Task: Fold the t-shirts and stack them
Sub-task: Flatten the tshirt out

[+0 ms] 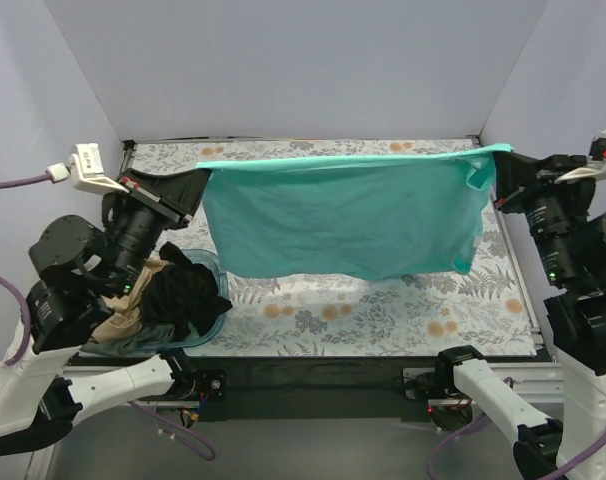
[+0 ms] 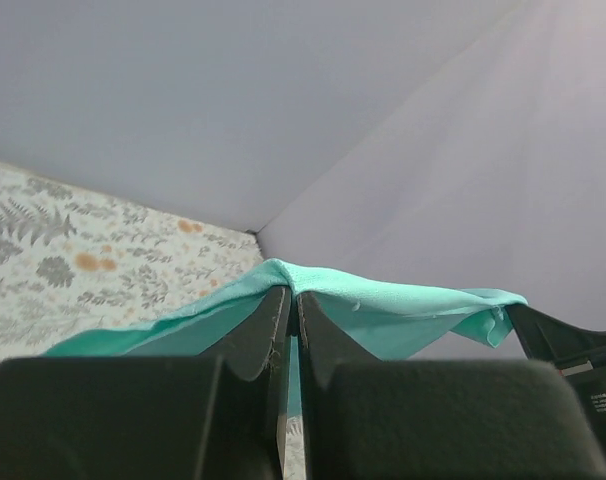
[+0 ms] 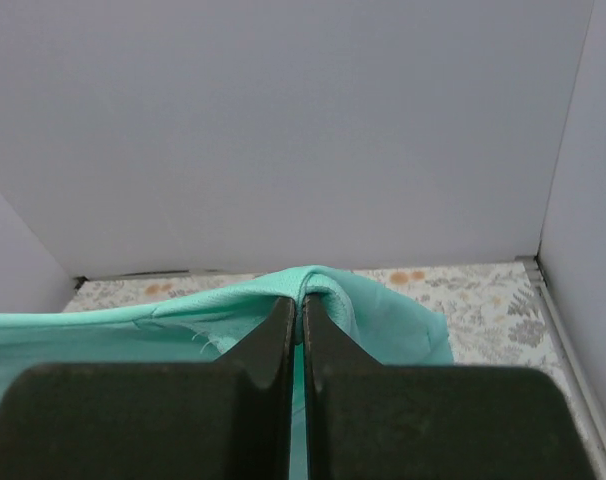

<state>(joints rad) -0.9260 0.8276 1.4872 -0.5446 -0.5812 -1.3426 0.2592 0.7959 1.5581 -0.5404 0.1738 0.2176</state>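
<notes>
The teal-green t-shirt hangs stretched in the air between my two grippers, its lower edge just above the floral table. My left gripper is shut on its left top corner; the cloth drapes over the closed fingertips in the left wrist view. My right gripper is shut on its right top corner, with the cloth bunched over the jaws there. The tan-beige t-shirt lies crumpled in the basket at the left, partly under dark cloth.
A translucent blue basket stands at the near left beside the left arm, holding a black garment and the tan one. The floral table cover lies under the hanging shirt. Grey walls close in the back and sides.
</notes>
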